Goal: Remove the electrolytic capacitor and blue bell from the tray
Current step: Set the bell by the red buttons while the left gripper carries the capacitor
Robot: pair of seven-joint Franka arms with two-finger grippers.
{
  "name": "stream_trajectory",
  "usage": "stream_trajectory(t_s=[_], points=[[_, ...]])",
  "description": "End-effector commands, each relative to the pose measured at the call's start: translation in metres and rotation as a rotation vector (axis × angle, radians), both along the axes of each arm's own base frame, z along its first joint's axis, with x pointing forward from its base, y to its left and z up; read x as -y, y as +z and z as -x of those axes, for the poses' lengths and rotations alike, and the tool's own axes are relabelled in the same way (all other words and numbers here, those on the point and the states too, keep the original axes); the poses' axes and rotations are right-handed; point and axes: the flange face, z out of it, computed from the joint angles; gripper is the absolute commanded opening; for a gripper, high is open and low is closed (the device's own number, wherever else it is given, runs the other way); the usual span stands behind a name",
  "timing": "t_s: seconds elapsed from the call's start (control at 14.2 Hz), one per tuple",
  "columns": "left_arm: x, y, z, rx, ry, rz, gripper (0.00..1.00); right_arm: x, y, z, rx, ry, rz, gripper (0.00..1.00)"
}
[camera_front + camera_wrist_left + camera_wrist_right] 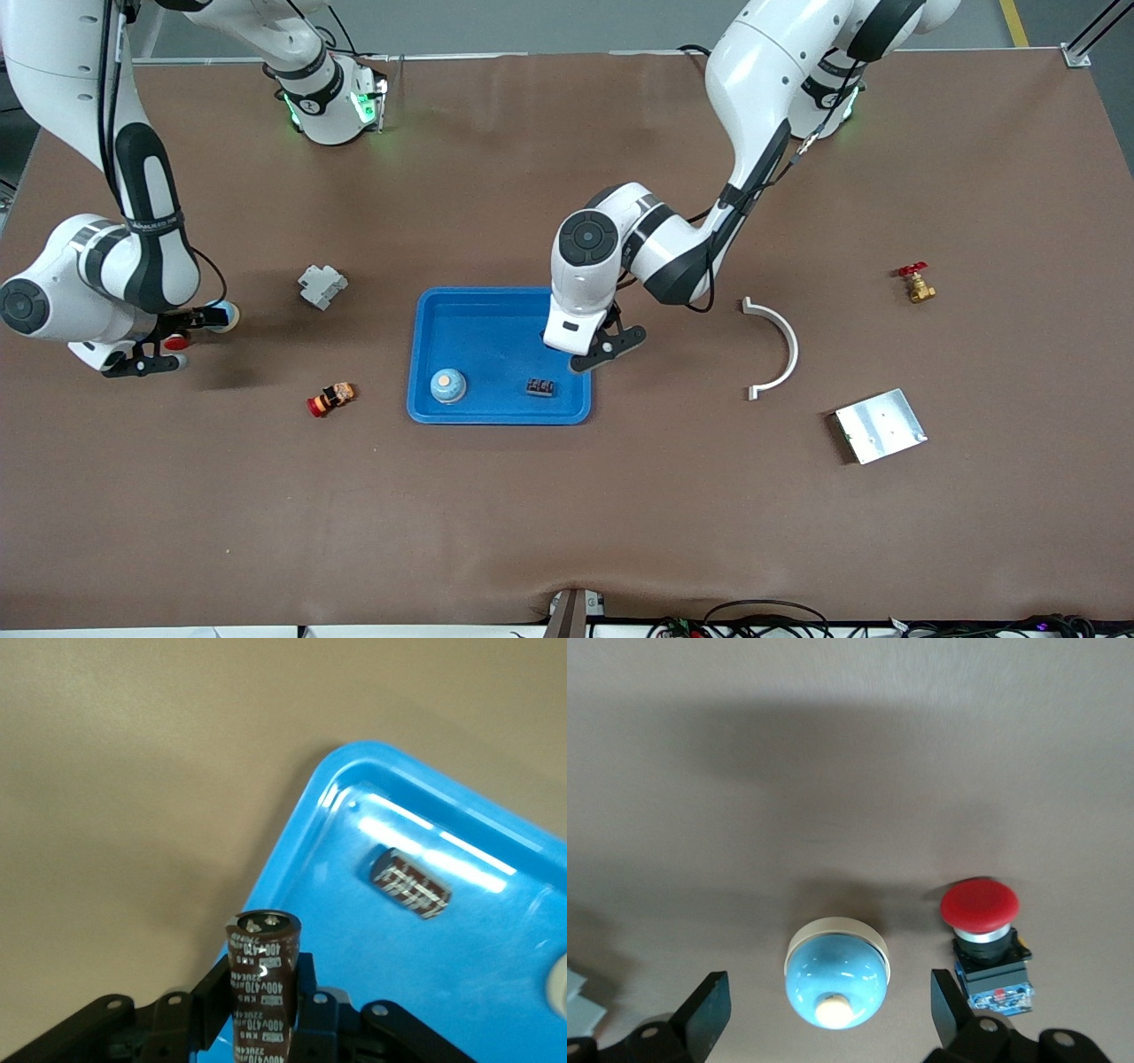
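My left gripper point(607, 346) point(263, 992) hangs over the blue tray point(496, 337) point(461, 948) at its corner toward the left arm's end, shut on an upright brown capacitor point(263, 979). A second brown capacitor point(540, 387) point(409, 884) lies in the tray, with a blue bell point(448, 385) beside it. My right gripper point(188, 337) point(828, 1005) is open at the right arm's end of the table. Its fingers stand apart on either side of another blue bell point(226, 315) point(835, 974), which rests on the table.
A red push button point(177, 341) point(983, 939) stands right beside the right gripper's bell. Also on the table are a grey part point(322, 286), a red-and-orange piece point(330, 399), a white curved bracket point(775, 350), a metal plate point(880, 425) and a brass valve point(915, 283).
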Motion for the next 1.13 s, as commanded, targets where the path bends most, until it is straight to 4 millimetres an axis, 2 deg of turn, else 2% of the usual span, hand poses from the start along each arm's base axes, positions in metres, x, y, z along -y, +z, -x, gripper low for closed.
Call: stream_trajectory(t_s=[0.0,0.14,0.21,0.28,0.35,0.42,0.56,0.63,0.7,0.78,0.85,0.92,0.99,1.06], points=[[-0.03,0.006,0.002,0.006,-0.114,-0.039,0.0,-0.022,0.037,-0.024,0.04,-0.018,-0.083,1.0],[-0.036,0.004,0.004,0.007,-0.221,-0.043,0.0,-0.058,0.047,-0.039,0.056,-0.029,-0.156,1.0],[-0.039,0.002,0.003,0.001,-0.3,-0.045,0.0,-0.086,0.046,-0.044,0.067,-0.047,-0.193,1.0],[-0.05,0.001,-0.003,-0.003,-0.336,-0.049,0.0,-0.122,0.054,-0.054,0.076,-0.072,-0.184,1.0],[-0.065,0.004,-0.009,-0.007,-0.341,-0.049,0.0,-0.149,0.068,-0.066,0.093,-0.146,-0.155,1.0],[-0.066,0.002,-0.006,-0.002,-0.355,-0.038,0.0,-0.173,0.076,-0.073,0.096,-0.201,-0.139,1.0],[-0.08,-0.003,-0.001,0.012,-0.4,-0.031,0.0,-0.228,0.079,-0.077,0.102,-0.215,-0.119,1.0],[-0.093,-0.005,-0.006,0.007,-0.415,-0.035,0.0,-0.261,0.083,-0.083,0.107,-0.227,-0.104,1.0],[-0.104,-0.006,-0.013,0.006,-0.429,-0.036,0.0,-0.283,0.089,-0.089,0.119,-0.295,-0.082,1.0],[-0.109,-0.011,-0.015,0.0,-0.473,-0.04,0.0,-0.307,0.088,-0.091,0.12,-0.343,-0.068,1.0],[-0.113,-0.014,-0.016,-0.008,-0.52,-0.042,0.0,-0.331,0.074,-0.09,0.104,-0.37,-0.059,1.0],[-0.129,-0.015,-0.022,-0.014,-0.533,-0.046,0.0,-0.348,0.061,-0.087,0.09,-0.403,-0.045,1.0],[-0.15,-0.005,-0.032,-0.008,-0.551,-0.038,0.0,-0.368,0.056,-0.088,0.09,-0.459,-0.02,1.0],[-0.161,-0.003,-0.031,-0.018,-0.585,-0.021,0.0,-0.39,0.051,-0.089,0.095,-0.528,0.014,1.0]])
